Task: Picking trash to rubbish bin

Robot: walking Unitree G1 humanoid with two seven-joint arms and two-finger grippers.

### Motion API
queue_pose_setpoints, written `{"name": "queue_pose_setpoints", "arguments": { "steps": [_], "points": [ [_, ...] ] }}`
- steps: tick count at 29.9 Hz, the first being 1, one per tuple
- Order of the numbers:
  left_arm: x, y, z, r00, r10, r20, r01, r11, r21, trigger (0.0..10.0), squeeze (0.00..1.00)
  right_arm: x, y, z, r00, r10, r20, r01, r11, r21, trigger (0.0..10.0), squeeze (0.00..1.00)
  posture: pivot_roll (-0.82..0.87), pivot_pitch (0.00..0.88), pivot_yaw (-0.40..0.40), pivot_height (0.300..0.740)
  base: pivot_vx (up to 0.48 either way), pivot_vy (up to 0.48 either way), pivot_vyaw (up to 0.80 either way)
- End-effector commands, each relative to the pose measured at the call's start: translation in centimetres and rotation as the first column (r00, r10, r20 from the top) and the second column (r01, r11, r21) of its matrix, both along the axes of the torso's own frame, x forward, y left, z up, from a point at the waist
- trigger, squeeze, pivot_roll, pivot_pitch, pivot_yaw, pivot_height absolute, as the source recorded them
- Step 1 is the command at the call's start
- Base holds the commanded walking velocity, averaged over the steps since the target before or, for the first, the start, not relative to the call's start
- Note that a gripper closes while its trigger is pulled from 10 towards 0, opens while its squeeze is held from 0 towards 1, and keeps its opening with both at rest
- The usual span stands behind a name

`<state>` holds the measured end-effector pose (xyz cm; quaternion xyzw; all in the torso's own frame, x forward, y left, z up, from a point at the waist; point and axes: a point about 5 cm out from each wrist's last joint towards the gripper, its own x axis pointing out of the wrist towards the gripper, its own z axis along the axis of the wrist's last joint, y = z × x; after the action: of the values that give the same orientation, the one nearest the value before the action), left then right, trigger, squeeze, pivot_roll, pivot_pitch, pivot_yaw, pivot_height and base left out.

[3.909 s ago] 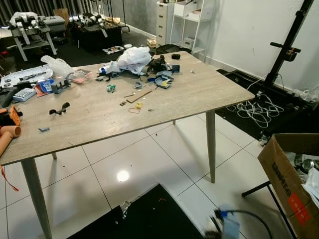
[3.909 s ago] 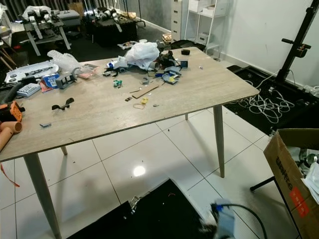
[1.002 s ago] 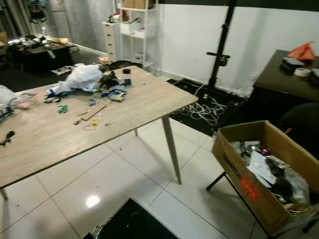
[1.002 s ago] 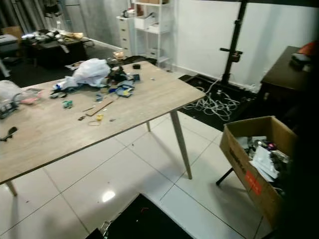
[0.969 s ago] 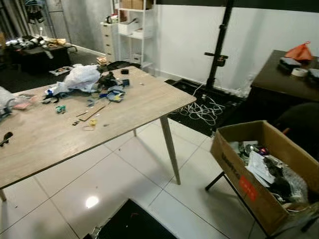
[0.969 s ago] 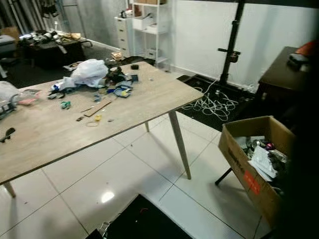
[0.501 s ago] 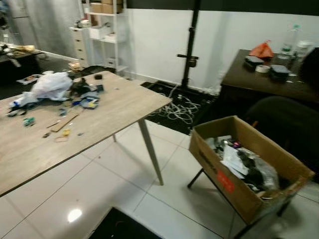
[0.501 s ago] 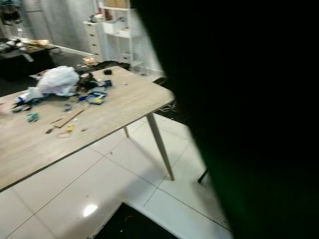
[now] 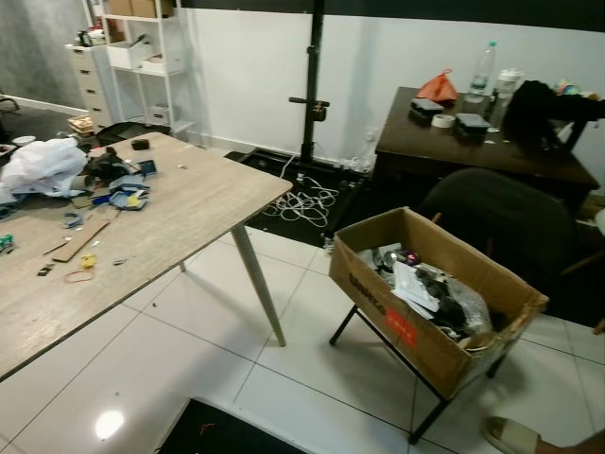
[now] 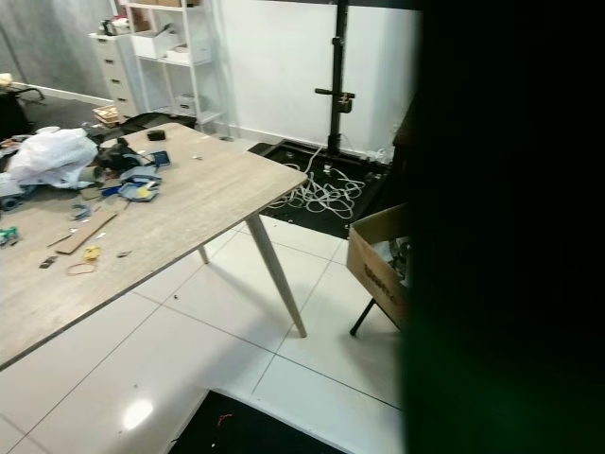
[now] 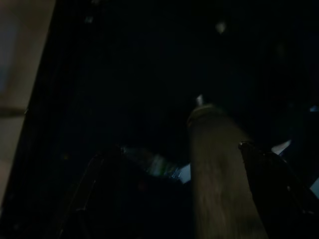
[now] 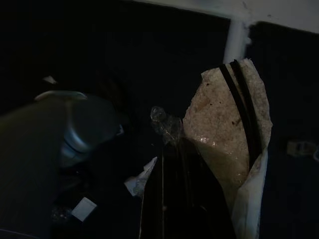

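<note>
Cardboard box (image 9: pixel 406 326): serves as the rubbish bin, open-topped, tilted on a black folding stand, standing on white floor tiles (image 9: pixel 312 378) to the right of the table. Already holds crumpled paper, plastic and dark scraps.

Wooden table (image 9: pixel 189 203): its near corner juts toward the box; 1 slanted leg (image 9: pixel 258 287) under that corner. A strip of bare tile lies between leg and box stand.

White plastic bag (image 9: pixel 43 168) and small clutter: far end of the table.

Dark desk (image 9: pixel 473 151) with a chair (image 9: pixel 496 227): just behind the box. White cables (image 9: pixel 307 203) lie by a black pole (image 9: pixel 310 90) at the wall.

Right gripper (image 12: pixel 199 164): fingers clamped on a piece of trash (image 12: pixel 227 129), a pale speckled scrap with clear wrap.

Left gripper (image 11: pixel 174 169): view very dark, fingers spread apart, nothing held.

Black mat (image 9: pixel 222 430): at the near edge of the floor.
</note>
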<state>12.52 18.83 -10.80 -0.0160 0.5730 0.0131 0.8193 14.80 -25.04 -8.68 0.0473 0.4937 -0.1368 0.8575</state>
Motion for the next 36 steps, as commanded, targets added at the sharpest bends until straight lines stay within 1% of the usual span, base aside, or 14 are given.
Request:
{"name": "queue_pose_setpoints", "arguments": {
  "steps": [1, 4, 10, 12, 23, 27, 30, 36],
  "points": [
    [0.23, 0.22, 0.10, 1.000, -0.006, 0.002, 0.006, 1.000, 0.005, 10.0, 0.00, -0.87, -0.28, -0.25, 1.000, -0.009, -0.026, 0.009, 1.000, 0.001, 10.0, 0.00, -0.16, 0.059, 0.026, 0.740, 0.000, 0.000, -0.80],
    [0.19, 0.22, 0.09, 1.000, -0.008, 0.000, 0.008, 1.000, 0.005, 10.0, 0.00, -0.85, -0.28, -0.24, 1.000, -0.008, -0.026, 0.008, 1.000, 0.001, 10.0, 0.00, -0.16, 0.059, 0.026, 0.740, 0.000, 0.000, -0.80],
    [0.23, 0.19, 0.09, 1.000, -0.009, 0.001, 0.009, 1.000, 0.004, 10.0, 0.00, -0.73, -0.30, -0.19, 1.000, -0.007, -0.024, 0.007, 1.000, 0.002, 10.0, 0.00, -0.16, 0.055, 0.026, 0.740, 0.000, 0.000, 0.00],
    [0.28, 0.17, 0.11, 1.000, -0.008, 0.002, 0.008, 1.000, 0.003, 10.0, 0.00, -0.67, -0.31, -0.17, 1.000, -0.007, -0.023, 0.007, 1.000, 0.003, 10.0, 0.00, -0.16, 0.056, 0.026, 0.740, 0.000, 0.000, -0.80],
    [0.40, -0.01, 0.12, 1.000, -0.007, 0.002, 0.007, 1.000, -0.002, 10.0, 0.00, -0.44, -0.39, -0.05, 1.000, -0.020, -0.005, 0.020, 1.000, 0.008, 10.0, 0.00, -0.16, 0.063, 0.028, 0.740, 0.000, 0.000, 0.00],
    [0.36, -0.09, 0.10, 0.999, -0.040, -0.006, 0.040, 0.999, -0.003, 10.0, 0.00, -0.46, -0.42, -0.04, 1.000, -0.021, -0.003, 0.022, 1.000, 0.009, 10.0, 0.00, -0.16, 0.064, 0.028, 0.740, 0.000, 0.000, 0.00],
    [0.29, -0.14, 0.08, 0.999, -0.040, -0.008, 0.040, 0.999, -0.010, 10.0, 0.00, -0.48, -0.43, -0.05, 1.000, -0.022, -0.003, 0.022, 1.000, 0.010, 10.0, 0.00, -0.16, 0.066, 0.027, 0.740, 0.300, 0.000, 0.00],
    [0.19, -0.25, 0.04, 0.999, -0.037, -0.008, 0.037, 0.999, -0.021, 10.0, 0.00, -0.48, -0.44, -0.04, 1.000, -0.022, -0.001, 0.022, 1.000, 0.013, 10.0, 0.00, -0.16, 0.067, 0.026, 0.740, 0.480, 0.000, 0.00]
  ]
}}
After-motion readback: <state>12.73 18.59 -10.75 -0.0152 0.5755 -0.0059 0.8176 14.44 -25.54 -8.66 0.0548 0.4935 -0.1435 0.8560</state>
